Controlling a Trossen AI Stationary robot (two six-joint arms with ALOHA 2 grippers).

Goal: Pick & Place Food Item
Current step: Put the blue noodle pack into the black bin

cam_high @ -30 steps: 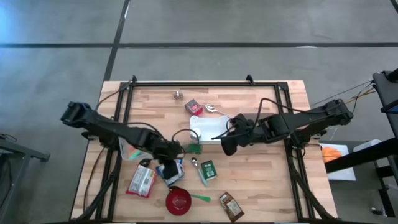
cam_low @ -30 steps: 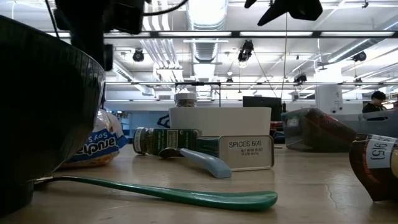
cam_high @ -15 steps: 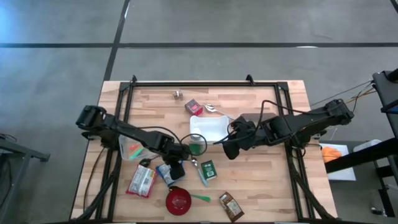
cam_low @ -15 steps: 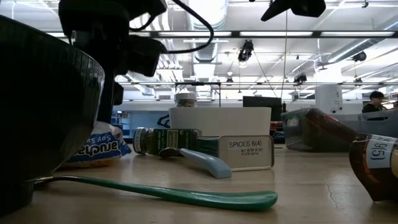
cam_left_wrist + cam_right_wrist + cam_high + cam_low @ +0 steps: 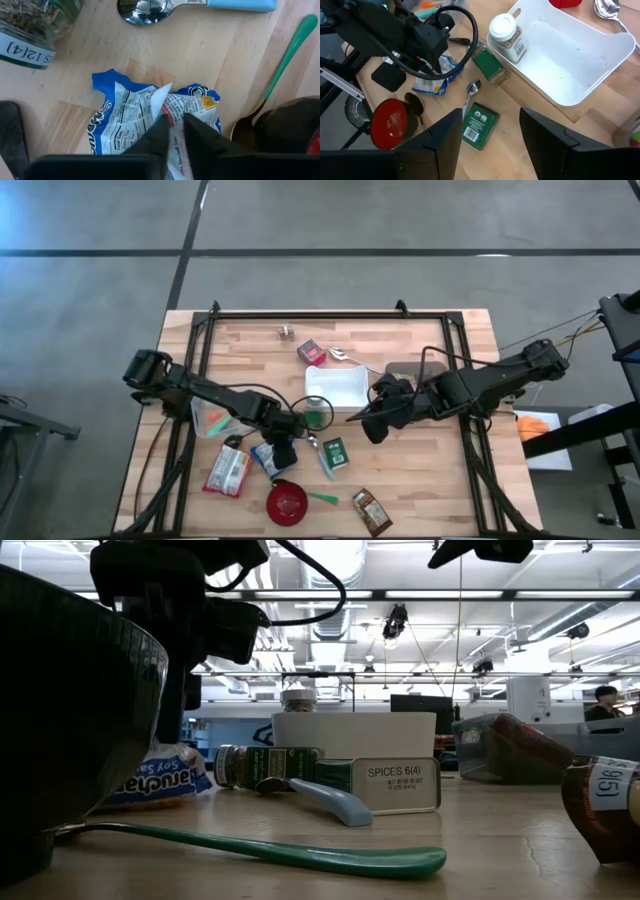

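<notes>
— Near the front of the worktop (image 5: pixel 420 480), where do we have the blue snack bag (image 5: pixel 150 125)?

— It lies crumpled flat on the wood, directly under our left end effector (image 5: pixel 172 131). From the left wrist view, our two dark fingers (image 5: pixel 155 137) stand almost together, still closing over the bag's wrapper with a gap between them. So we are still closing on the bag and do not hold it yet.

— And what sits around it?

— A blue-handled spoon (image 5: pixel 200 5) lies just beyond the bag, a spice jar (image 5: pixel 30 30) to one side, and a green-handled spoon (image 5: pixel 285 55) runs beside the red bowl (image 5: pixel 287 503).

— Our right end effector (image 5: pixel 372 423)?

— It hangs above the worktop beside the white tray (image 5: pixel 338 388), well apart from the bag, its fingers spread and holding nothing. A green spice tin (image 5: pixel 479 126) lies below it.
</notes>
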